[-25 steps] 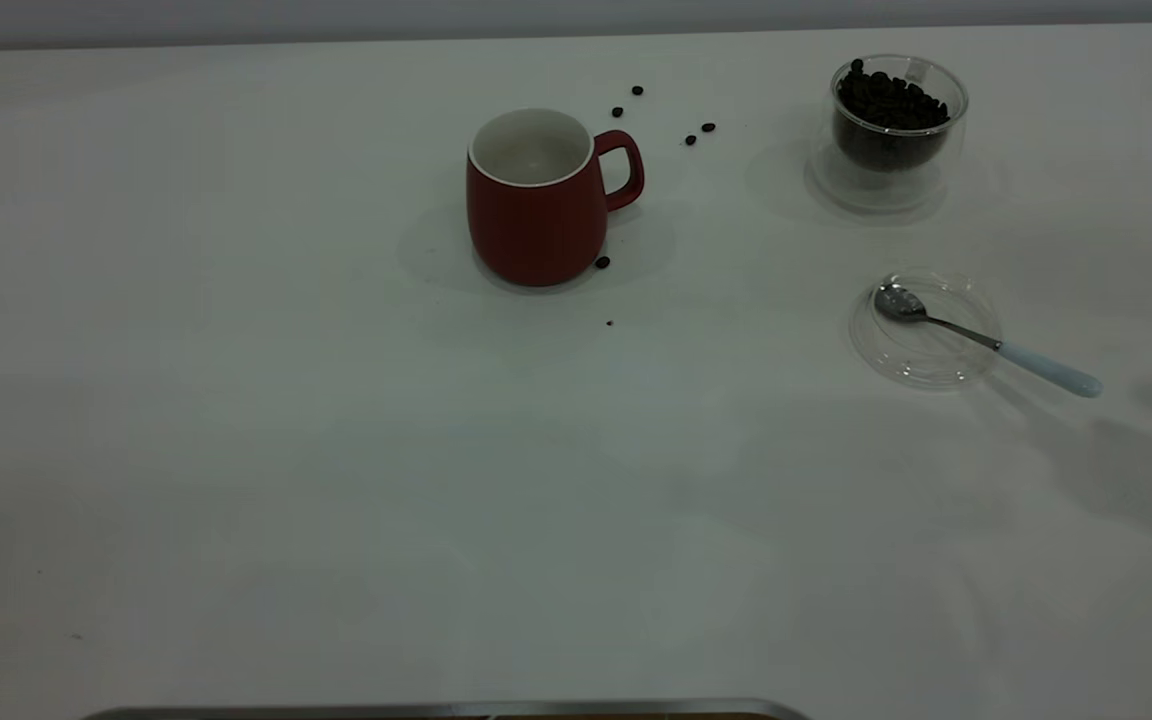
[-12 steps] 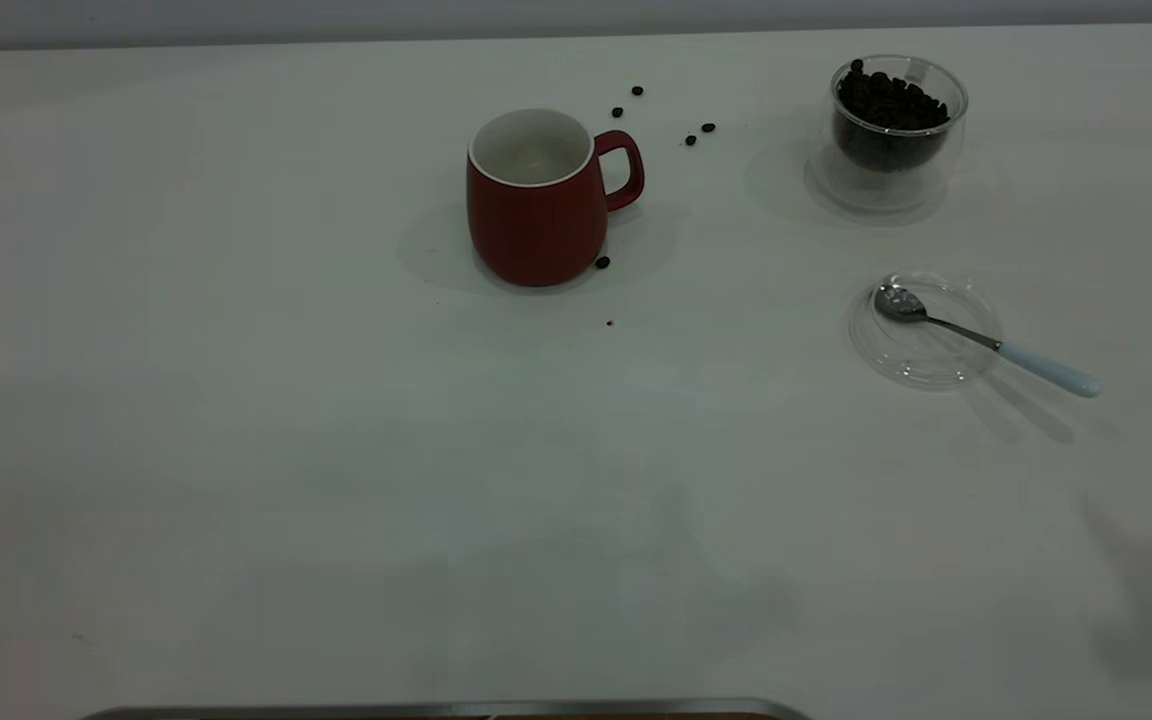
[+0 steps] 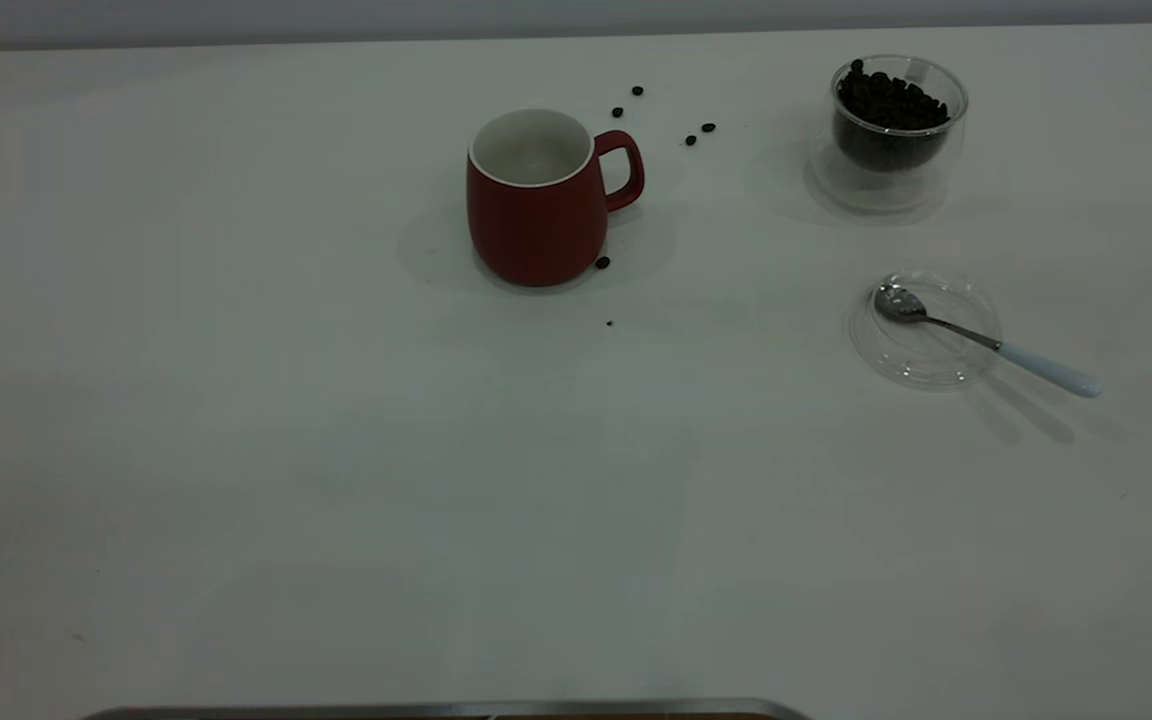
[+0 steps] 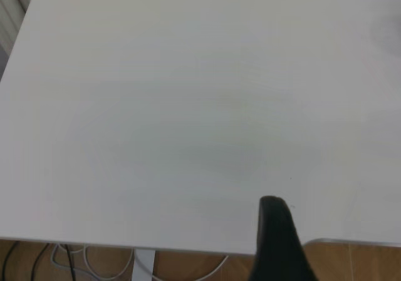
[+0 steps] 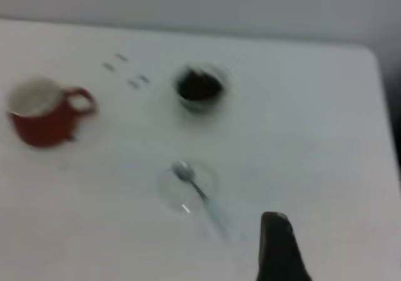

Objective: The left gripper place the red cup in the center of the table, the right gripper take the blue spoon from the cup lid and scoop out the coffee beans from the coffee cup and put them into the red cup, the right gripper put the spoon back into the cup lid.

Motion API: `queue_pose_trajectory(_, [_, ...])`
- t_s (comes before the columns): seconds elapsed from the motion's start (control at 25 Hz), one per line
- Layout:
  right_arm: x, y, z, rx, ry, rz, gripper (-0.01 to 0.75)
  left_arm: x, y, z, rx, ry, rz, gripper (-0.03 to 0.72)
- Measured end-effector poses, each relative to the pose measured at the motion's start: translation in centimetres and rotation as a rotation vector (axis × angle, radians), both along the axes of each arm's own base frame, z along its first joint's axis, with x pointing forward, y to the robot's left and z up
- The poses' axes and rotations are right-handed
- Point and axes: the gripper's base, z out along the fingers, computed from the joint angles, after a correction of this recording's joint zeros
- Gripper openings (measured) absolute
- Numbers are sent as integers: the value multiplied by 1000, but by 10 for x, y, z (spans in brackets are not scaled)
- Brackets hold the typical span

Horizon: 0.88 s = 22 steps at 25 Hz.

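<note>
The red cup (image 3: 536, 200) stands upright near the table's far middle, handle to the right, white inside. At the far right a glass coffee cup (image 3: 891, 125) holds coffee beans. In front of it lies the clear cup lid (image 3: 921, 368), with the blue spoon (image 3: 1044, 368) across it, bowl on the lid and handle over its right rim. Neither gripper shows in the exterior view. The right gripper (image 5: 276, 240) hangs high and well back from the spoon (image 5: 191, 181), lid (image 5: 168, 192) and red cup (image 5: 41, 112). The left gripper (image 4: 276, 231) hovers over bare table near an edge.
Several loose coffee beans (image 3: 698, 133) lie right of the red cup, one more (image 3: 602, 262) at its base. A metal edge (image 3: 436, 710) runs along the table's near side. The left wrist view shows cables and floor (image 4: 94, 265) below the table edge.
The dark part of the right arm at the exterior view's right edge has left the view. The shadows at the table's lower right have faded. Cup, lid and spoon have not moved.
</note>
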Motion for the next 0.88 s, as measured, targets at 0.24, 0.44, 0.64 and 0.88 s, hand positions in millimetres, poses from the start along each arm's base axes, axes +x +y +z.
queue_pose_trajectory(0.24, [-42,-13,-13,-56,56,-238,492,0,0,0,0,0,0,532])
queue_pose_trajectory(0.44, [-64,-20,-30,-60,41,-216,492,0,0,0,0,0,0,532])
queue_pose_trajectory(0.64, [-69,-21,-45,-51,35,-141,492,0,0,0,0,0,0,532])
queue_pose_trajectory(0.88, [-60,-18,-57,-57,42,-97,492,0,0,0,0,0,0,532])
